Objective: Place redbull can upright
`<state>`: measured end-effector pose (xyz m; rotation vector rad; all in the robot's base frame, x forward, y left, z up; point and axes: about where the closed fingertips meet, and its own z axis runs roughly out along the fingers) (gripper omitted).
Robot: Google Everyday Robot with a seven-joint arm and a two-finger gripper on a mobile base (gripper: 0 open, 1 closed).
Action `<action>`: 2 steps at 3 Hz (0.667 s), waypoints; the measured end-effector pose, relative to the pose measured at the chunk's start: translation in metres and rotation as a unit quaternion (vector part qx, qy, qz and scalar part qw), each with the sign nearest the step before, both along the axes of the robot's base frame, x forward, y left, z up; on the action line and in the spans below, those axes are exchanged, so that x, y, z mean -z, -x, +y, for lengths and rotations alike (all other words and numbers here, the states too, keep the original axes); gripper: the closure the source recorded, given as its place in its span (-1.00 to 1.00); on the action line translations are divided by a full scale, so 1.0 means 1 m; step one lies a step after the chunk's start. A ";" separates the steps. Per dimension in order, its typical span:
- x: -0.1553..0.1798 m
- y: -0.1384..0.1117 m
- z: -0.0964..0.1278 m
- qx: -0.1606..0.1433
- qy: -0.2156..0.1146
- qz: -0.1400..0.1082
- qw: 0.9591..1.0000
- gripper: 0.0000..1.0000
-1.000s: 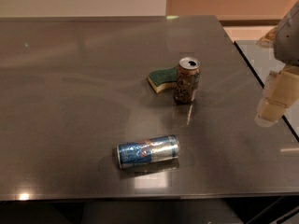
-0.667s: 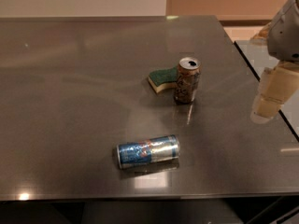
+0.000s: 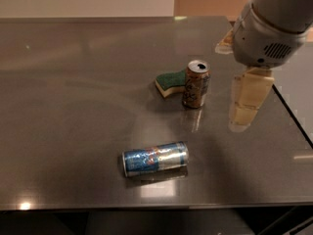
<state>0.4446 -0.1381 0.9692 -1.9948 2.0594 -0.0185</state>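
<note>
Redbull can [image 3: 155, 158] lies sideways; gripper [image 3: 243, 114] hovers right

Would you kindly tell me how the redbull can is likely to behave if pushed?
The redbull can lies on its side, so a sideways push would probably roll it. Its glossy metal skin looks slippery to grip. The claw hangs apart from it, right of the brown can.
</note>
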 end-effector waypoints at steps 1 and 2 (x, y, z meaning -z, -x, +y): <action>0.013 0.010 0.036 -0.044 0.003 0.010 0.999 -1.00; 0.031 0.022 0.067 -0.072 0.013 0.016 0.997 -1.00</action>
